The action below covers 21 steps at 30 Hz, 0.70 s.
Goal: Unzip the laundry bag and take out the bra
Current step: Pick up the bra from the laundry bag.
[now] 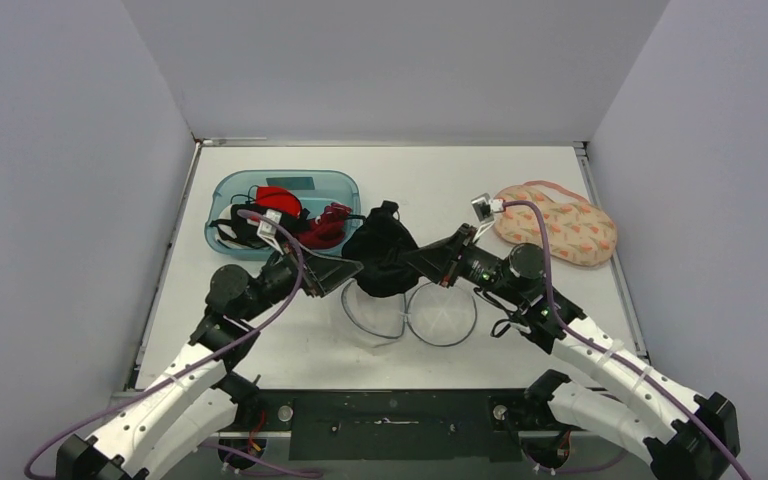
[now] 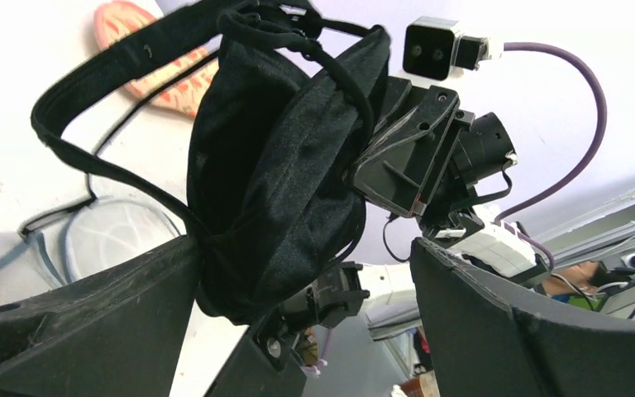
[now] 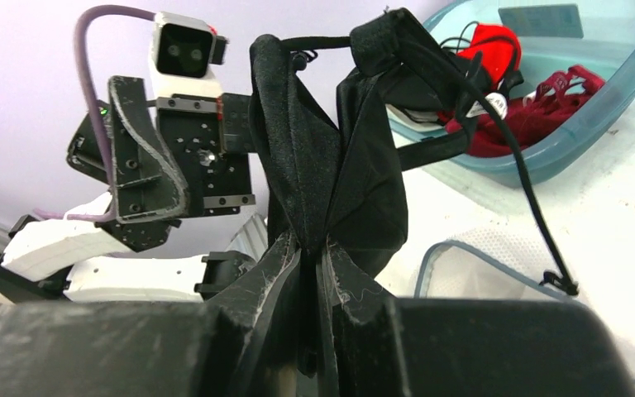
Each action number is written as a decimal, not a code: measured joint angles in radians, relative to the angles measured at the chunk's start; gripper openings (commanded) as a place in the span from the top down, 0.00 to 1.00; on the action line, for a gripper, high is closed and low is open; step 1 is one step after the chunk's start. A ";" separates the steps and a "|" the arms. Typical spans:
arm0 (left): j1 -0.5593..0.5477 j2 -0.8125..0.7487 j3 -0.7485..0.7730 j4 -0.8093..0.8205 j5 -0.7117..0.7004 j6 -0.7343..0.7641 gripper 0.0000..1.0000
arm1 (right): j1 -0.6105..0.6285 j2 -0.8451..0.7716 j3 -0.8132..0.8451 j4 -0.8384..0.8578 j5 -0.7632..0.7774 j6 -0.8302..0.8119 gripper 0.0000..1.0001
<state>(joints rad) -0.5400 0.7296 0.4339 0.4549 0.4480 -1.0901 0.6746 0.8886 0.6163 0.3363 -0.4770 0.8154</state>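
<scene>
While the right gripper pinches a black bra aloft, the left gripper stands wide open around it.
White mesh laundry bag lies beneath, toward the table's near edge.

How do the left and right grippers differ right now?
The right gripper is shut, pinching the black bra by its fabric; the left gripper stands wide open, clamping nothing. The right gripper holds the bra up; the left gripper only brackets its lower part. Both are black and meet at the bra.
</scene>
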 measured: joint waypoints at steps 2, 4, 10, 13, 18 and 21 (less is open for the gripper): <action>0.013 -0.022 0.038 -0.053 0.000 0.027 0.04 | 0.000 -0.007 0.031 -0.043 0.011 -0.027 0.95; 0.024 -0.056 0.076 -0.102 -0.003 0.058 0.04 | 0.000 -0.019 0.056 -0.080 0.021 -0.052 0.95; 0.032 -0.102 0.168 -0.180 -0.012 0.131 0.04 | 0.000 -0.060 0.093 -0.130 0.051 -0.100 0.95; 0.032 -0.102 0.172 -0.200 -0.021 0.147 0.04 | 0.000 -0.062 0.096 -0.129 0.055 -0.101 0.95; 0.039 -0.092 0.171 -0.235 -0.027 0.170 0.04 | 0.000 -0.063 0.105 -0.130 0.069 -0.108 0.95; 0.045 -0.088 0.172 -0.257 -0.029 0.182 0.04 | 0.000 -0.064 0.135 -0.135 0.081 -0.121 0.95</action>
<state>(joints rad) -0.4953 0.6418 0.6056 0.1974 0.4194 -0.9081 0.6743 0.8246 0.7509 0.2008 -0.3962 0.6945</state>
